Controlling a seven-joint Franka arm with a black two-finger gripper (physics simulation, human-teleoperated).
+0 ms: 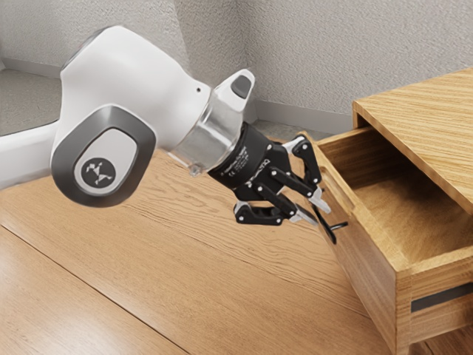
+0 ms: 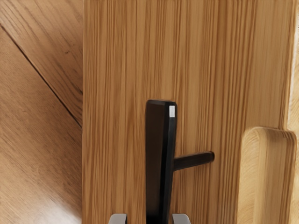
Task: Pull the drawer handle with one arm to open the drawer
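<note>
Drawer (image 1: pixel 366 255) stands well out of the wooden cabinet (image 1: pixel 421 118), its bare interior exposed; I judge the opening largely accomplished. My gripper (image 1: pixel 312 209) sits at the drawer front, on the exterior view's left of it, with the black bar handle (image 1: pixel 330 224) just beyond the tips. In the wrist view the handle (image 2: pixel 160 158) runs between my 2 fingertips (image 2: pixel 117 218), which stand narrowly apart; a strip of wood grain shows between 1 tip and the bar, so I record the jaws as straddling it, not clamped. The handle looks rigid and slim, held off the front panel (image 2: pixel 121 93) by a short post (image 2: pixel 194 160). It is probably smooth, so a pinch across the bar's 2 long faces near that post seems the soundest hold. The drawer itself should be moderately heavy but free on its runners — a straight pull along the slide suits it, and any sideways load risks binding.
</note>
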